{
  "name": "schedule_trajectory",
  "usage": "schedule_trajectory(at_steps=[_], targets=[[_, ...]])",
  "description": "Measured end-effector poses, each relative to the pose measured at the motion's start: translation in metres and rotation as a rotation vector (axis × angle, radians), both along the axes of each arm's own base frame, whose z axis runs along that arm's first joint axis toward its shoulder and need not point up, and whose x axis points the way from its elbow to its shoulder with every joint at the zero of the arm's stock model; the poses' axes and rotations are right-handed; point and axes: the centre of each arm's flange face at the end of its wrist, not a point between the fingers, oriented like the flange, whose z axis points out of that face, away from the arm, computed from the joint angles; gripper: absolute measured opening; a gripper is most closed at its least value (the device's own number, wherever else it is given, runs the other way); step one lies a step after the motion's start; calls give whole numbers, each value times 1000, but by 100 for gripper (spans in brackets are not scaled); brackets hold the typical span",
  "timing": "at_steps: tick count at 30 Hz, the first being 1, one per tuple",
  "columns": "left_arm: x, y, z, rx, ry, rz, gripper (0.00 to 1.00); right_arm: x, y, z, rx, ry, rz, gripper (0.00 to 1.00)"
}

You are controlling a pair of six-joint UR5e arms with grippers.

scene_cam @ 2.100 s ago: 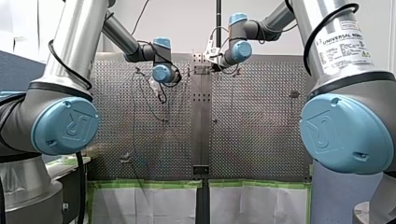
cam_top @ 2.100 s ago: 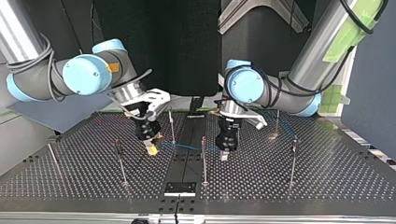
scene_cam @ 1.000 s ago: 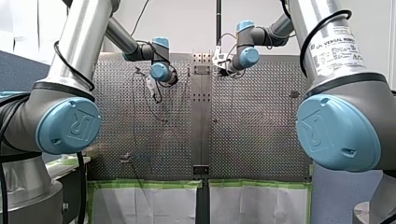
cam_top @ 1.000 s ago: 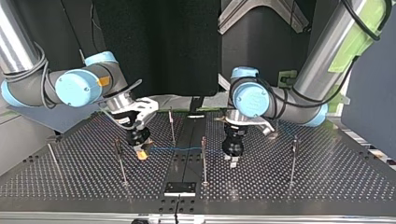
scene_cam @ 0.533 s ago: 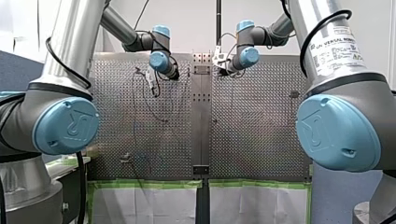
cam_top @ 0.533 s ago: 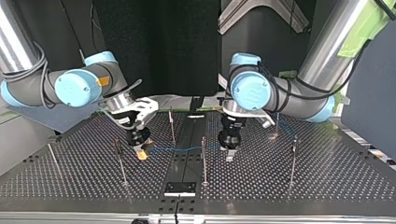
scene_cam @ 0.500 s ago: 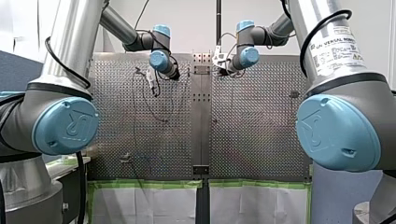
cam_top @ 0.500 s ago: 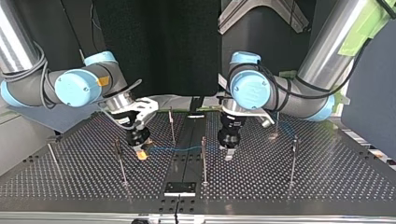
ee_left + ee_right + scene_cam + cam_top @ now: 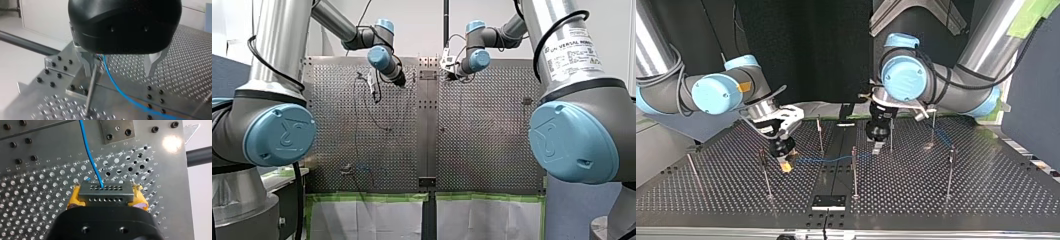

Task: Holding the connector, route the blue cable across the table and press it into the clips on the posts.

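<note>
Starting at the near edge in the top view, we've got the perforated tabletop [image 9: 986, 200] with a small plate [image 9: 828, 201] bolted on at the middle. Just behind that is the near row of posts [image 9: 949, 175], thin upright rods.

Next back is our right tool [image 9: 785, 165], coming in from that view's left. It's clamped tight on the connector [image 9: 105, 192], held low over the tabletop near one of those posts. The right wrist view shows it nicely: yellow pads [image 9: 138, 197] squeeze both ends of the dark grey connector, and its two rows of little holes face out.

The blue cable [image 9: 826, 160] leaves the connector and runs sideways over the middle strip [image 9: 838, 150]. It crosses the centre post [image 9: 854, 175] near its top. We honestly can't tell if it's sitting in a clip there.

A bit further back is our left tool [image 9: 876, 148], pointing down where that stretch of cable ends. In the left wrist view its metal fingers [image 9: 152, 62] are spread wide and grip nothing. A post stands right beside one finger. The cable comes down past that post's top and trails off over the tabletop.

Furthest back, the far posts [image 9: 820, 132] stand along the back of the tabletop. Another bit of blue cable shows near the ones at the view's right.
</note>
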Motion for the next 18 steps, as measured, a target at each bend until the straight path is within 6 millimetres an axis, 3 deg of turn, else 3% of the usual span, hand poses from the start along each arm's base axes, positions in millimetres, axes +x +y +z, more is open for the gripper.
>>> schedule_trajectory(at_steps=[6,18], targets=[[-20,-12,20,17,-52,-31,100,-3,-1,3,-2,-5,-5,0],[-51,-57,32,-1,-136,-45,100,-9,-4,4,1,-5,-16,0]])
